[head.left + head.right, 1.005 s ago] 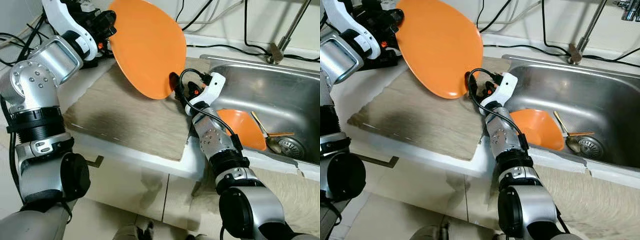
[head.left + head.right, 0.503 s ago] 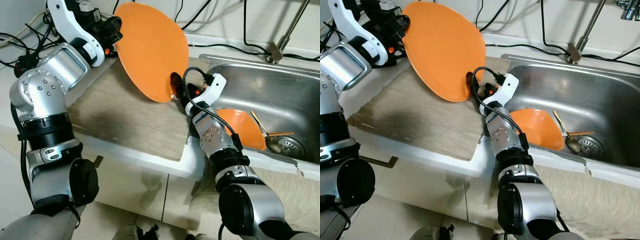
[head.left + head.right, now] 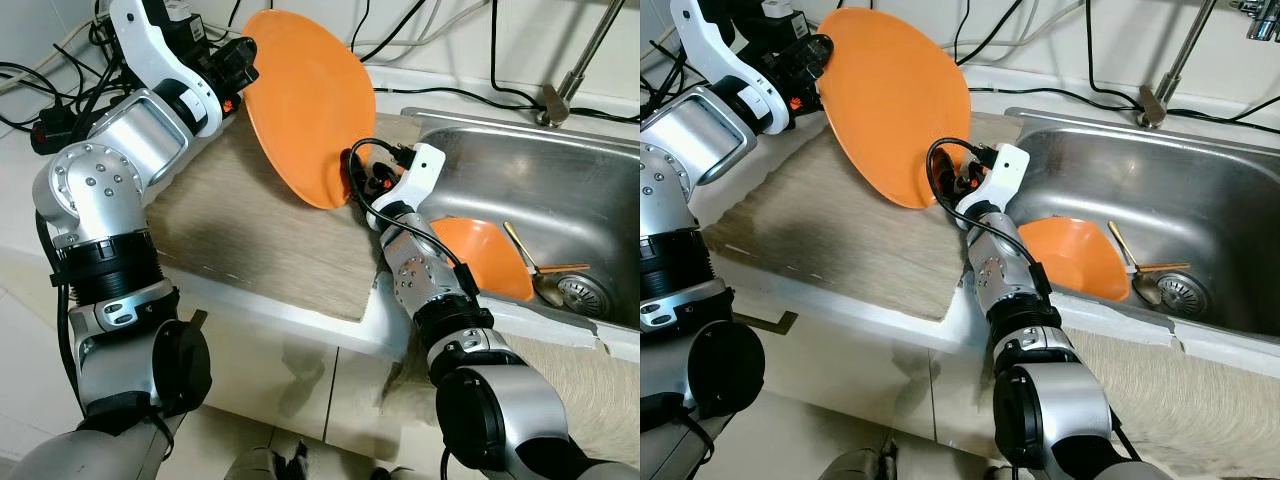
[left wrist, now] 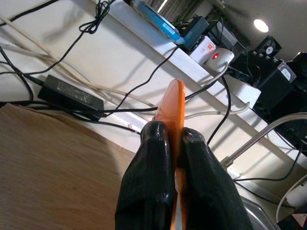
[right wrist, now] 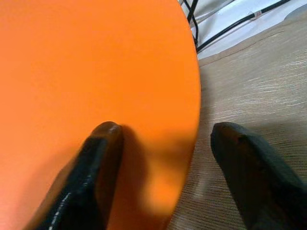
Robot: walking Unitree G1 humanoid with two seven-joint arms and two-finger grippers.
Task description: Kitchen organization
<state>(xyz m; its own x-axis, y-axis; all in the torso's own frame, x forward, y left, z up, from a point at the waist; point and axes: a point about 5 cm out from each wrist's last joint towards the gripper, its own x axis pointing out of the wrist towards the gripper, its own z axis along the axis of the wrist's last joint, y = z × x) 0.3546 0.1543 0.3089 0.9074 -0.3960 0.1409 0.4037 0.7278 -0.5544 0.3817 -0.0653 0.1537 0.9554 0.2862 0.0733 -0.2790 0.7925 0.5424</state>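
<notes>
My left hand (image 4: 175, 143) is pinching the rim of the orange plate (image 3: 305, 105), one finger on each face, and holds it tilted above the mat (image 3: 255, 235) on the worktop (image 3: 300, 320). My right hand (image 5: 158, 158) is spread, its fingers on either side of the plate's lower edge, one against the face and the other off it over the mat; it has not closed. From that hand, the sink (image 3: 590, 190) lies toward 3 o'clock, with an orange bowl (image 3: 485, 255) and a spoon (image 3: 535, 275) lying in it. I judge the job is midway: the plate is up but not yet put away, and the bowl and spoon are left to deal with.
</notes>
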